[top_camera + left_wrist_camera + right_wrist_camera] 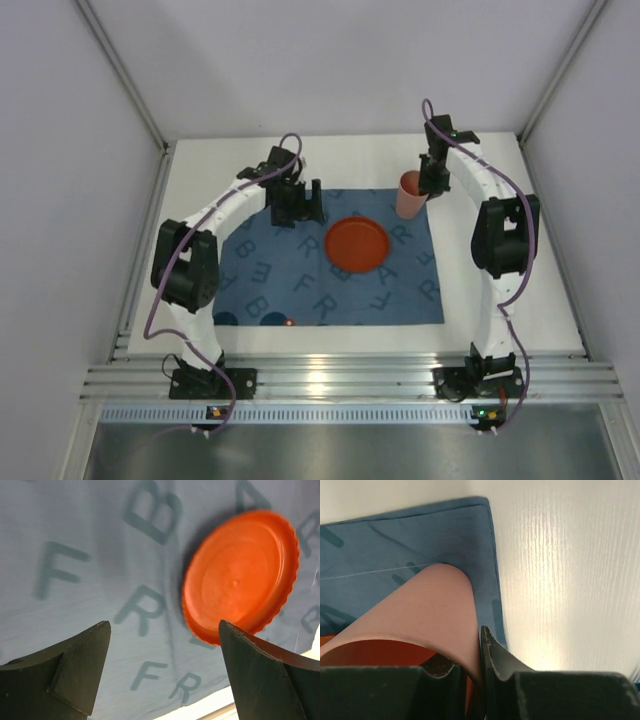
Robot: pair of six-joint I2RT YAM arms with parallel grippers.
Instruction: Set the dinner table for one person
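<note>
Top view: the dinner table (520, 290) is the white top filling mid-frame, with a rail (350, 375) along its lower edge. A blue lettered mat (300, 290) lies on it, centre-left, marking the place setting. The orange plate (357, 244) sits flat near the mat's middle. That is the usual spot for the main piece.

The pink cup (409, 195) stands roughly upright at the mat's upper right corner. In the right wrist view its base is over the mat, just inside the corner. The right gripper (475, 655) is clamped on the cup's rim wall, one jaw inside the mouth and one outside. It probably pinches the wall because the body is too wide to span, and the hold keeps the cup upright. I cannot tell whether the base is bearing on the mat or just above it. A spot up and right of the plate fits a drink.

The left gripper (164, 625) has its jaws wide apart with nothing between them, moving over the mat. The plate is at the upper right of the left wrist view, clear of both jaws. In the top view this gripper is left of the plate. It is moving towards the plate, open, to grip its edge.

At the lower left of the mat are dark round spots (225, 318) and a small orange spot (290, 322), too small to identify.

Judgement: the step in hand is placing the cup. The cup must be settled flat before release, or the inner jaw could tip it on withdrawal.
</note>
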